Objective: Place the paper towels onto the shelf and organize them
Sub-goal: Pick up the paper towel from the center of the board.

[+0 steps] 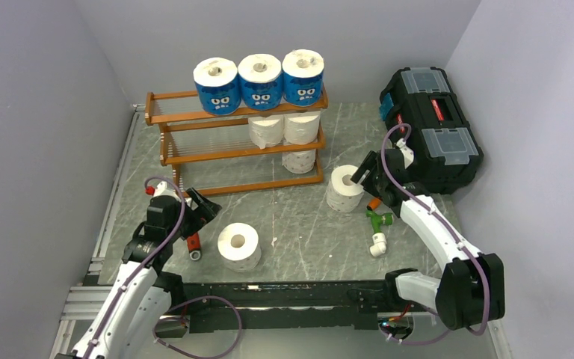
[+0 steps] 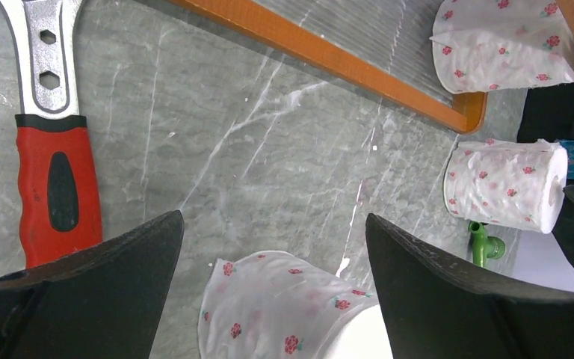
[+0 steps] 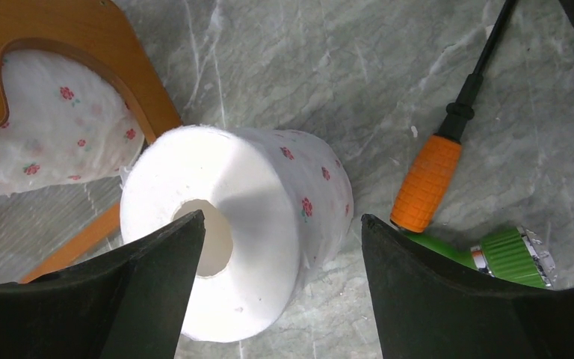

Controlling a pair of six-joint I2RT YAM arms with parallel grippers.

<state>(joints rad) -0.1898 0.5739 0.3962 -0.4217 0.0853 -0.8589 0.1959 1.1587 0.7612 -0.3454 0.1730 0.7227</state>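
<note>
On the right of the table [image 1: 299,224], just near of the shelf [image 1: 194,155], our right gripper [image 3: 280,223] hangs over a loose flowered roll [image 3: 239,224] standing on end. Its jaws are apart: one finger sits over the core hole and the other outside the paper wall, with bare marble showing between, so we judge nothing is gripped yet.

To do this well we should sink the inner finger deep into the core, close softly because the paper will squash, and lift clear of the orange-handled screwdriver [image 3: 427,183] and green fitting [image 3: 508,254] alongside. The bottom tier, which holds a single roll [image 1: 299,160], looks the roomiest spot.

Our left gripper [image 2: 273,218] is spread wide above the red-handled wrench, beside a second loose roll [image 2: 269,310].
</note>
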